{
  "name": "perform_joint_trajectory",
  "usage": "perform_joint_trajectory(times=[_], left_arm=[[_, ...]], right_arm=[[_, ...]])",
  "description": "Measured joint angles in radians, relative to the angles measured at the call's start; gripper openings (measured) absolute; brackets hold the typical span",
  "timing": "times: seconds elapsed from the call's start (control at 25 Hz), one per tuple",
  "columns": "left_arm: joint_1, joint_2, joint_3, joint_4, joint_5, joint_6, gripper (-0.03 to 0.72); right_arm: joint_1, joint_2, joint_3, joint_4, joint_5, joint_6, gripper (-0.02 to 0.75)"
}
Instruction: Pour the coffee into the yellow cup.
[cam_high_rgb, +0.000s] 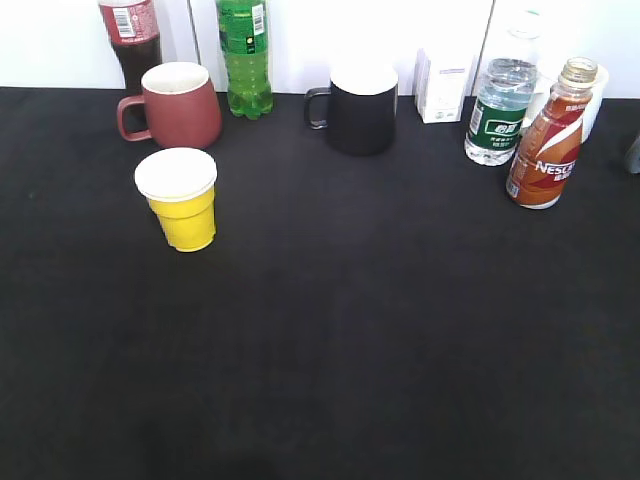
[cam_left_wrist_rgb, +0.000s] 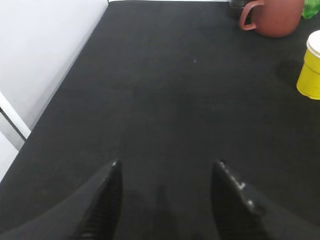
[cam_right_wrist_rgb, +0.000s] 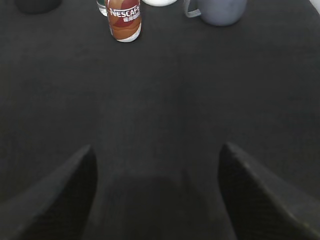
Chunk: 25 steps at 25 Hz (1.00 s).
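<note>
Both grippers, left and right, hover with fingers apart, empty. Nescafe coffee bottle stands uncapped at desk right rear; yellow cup left. Approach pending: right gripper must grasp bottle.

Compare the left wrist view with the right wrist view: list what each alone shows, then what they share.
Only the left wrist view: the yellow cup at its right edge, the dark red mug at the top, a white wall on the left, and the open left gripper.

Only the right wrist view: the coffee bottle standing upright, a grey mug to its right, and the open right gripper.

Both: the black table, and nothing held between the fingers.
</note>
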Motion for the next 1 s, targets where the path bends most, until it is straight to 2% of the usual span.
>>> perform_joint_trajectory(times=[0.44,0.52,0.6,0.72,0.84,0.92,1.0], left_arm=[[0.0,0.0,0.0,0.0,-0.003,0.0,0.437],[0.0,0.059,-0.048,-0.003,-0.092,0.0,0.437],[0.0,0.197,-0.086,-0.017,-0.294,0.023,0.438],[0.0,0.435,-0.086,-0.132,-0.695,0.148,0.438],[0.0,0.683,-0.072,-0.161,-1.072,0.162,0.438],[-0.002,0.844,0.036,-0.174,-1.378,0.14,0.438],[-0.047,0.954,0.166,-0.147,-1.615,0.032,0.438]], right_arm=[[0.0,0.0,0.0,0.0,0.0,0.0,0.589],[0.0,0.0,0.0,0.0,0.0,0.0,0.589],[0.0,0.0,0.0,0.0,0.0,0.0,0.589],[0.0,0.0,0.0,0.0,0.0,0.0,0.589],[0.0,0.0,0.0,0.0,0.0,0.0,0.589],[0.0,0.0,0.0,0.0,0.0,0.0,0.589],[0.0,0.0,0.0,0.0,0.0,0.0,0.589]])
